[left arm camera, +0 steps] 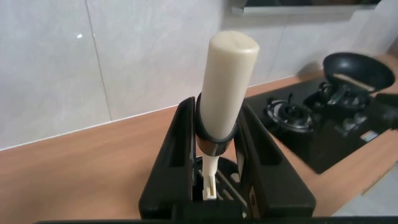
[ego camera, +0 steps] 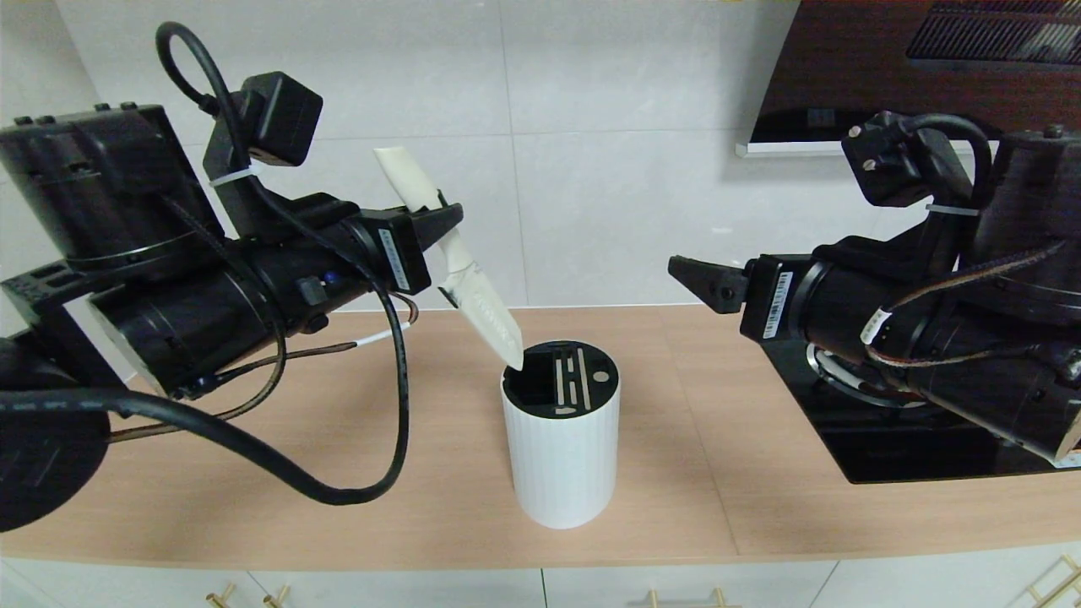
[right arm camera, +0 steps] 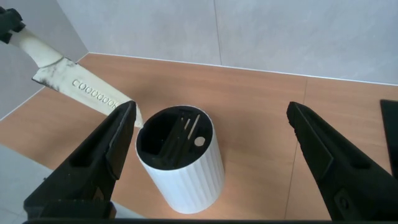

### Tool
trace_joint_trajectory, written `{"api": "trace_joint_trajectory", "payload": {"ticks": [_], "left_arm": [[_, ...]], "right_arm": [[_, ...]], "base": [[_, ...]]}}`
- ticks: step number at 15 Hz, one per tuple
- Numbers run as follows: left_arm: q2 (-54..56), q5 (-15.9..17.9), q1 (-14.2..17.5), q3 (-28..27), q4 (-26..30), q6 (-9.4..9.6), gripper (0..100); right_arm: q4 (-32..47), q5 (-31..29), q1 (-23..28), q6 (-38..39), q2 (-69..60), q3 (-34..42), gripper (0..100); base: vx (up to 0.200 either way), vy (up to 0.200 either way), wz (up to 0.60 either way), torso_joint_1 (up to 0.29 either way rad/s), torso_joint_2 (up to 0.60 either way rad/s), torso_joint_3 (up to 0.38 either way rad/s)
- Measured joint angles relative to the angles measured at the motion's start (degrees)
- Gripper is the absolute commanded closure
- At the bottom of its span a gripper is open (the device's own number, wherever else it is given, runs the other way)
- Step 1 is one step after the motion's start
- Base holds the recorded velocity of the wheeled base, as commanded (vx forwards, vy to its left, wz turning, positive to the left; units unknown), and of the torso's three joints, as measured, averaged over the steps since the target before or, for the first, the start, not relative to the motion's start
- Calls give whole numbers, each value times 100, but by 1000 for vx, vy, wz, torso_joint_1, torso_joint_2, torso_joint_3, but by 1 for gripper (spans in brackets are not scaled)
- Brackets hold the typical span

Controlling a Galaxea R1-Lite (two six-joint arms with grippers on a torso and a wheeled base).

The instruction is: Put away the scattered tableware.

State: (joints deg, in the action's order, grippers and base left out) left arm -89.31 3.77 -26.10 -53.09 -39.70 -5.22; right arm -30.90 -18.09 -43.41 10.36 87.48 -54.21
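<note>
My left gripper [ego camera: 435, 221] is shut on a cream-handled knife [ego camera: 473, 287], held tilted with the handle up. The blade tip [ego camera: 513, 359] touches the near-left rim of the white ribbed knife holder [ego camera: 562, 447], which stands upright on the wooden counter. In the left wrist view the knife handle [left arm camera: 227, 87] rises between the black fingers [left arm camera: 177, 155]. The right gripper [ego camera: 701, 279] hangs open to the right of the holder, above the counter. In the right wrist view its fingers [right arm camera: 93, 165] spread wide on either side of the holder [right arm camera: 180, 165], and the knife blade [right arm camera: 87, 93] comes in from the side.
A black gas hob [ego camera: 887, 422] lies in the counter at the right, with a black pan [left arm camera: 357, 68] on it. A range hood [ego camera: 920, 67] hangs at the upper right. The tiled wall stands behind the counter [ego camera: 676, 473]. Cabinet handles show below the front edge.
</note>
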Motion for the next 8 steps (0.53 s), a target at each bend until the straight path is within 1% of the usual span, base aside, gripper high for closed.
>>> {"api": "trace_joint_trajectory", "payload": {"ticks": [1,3,8], "left_arm": [[-57,-2,0,17,-4,88,100],[-184,-10,0,41,-4,169,100],[-451,-7,-79,63,-6,194,100]], "right_arm": [[0,0,2,0,11,5,0],[0,-2,2,0,41,5,0],[0,-11,2,0,85,-2,0]], "base": [[0,0,0,0,0,0],[0,0,0,0,0,0],[0,0,0,0,0,0]]}}
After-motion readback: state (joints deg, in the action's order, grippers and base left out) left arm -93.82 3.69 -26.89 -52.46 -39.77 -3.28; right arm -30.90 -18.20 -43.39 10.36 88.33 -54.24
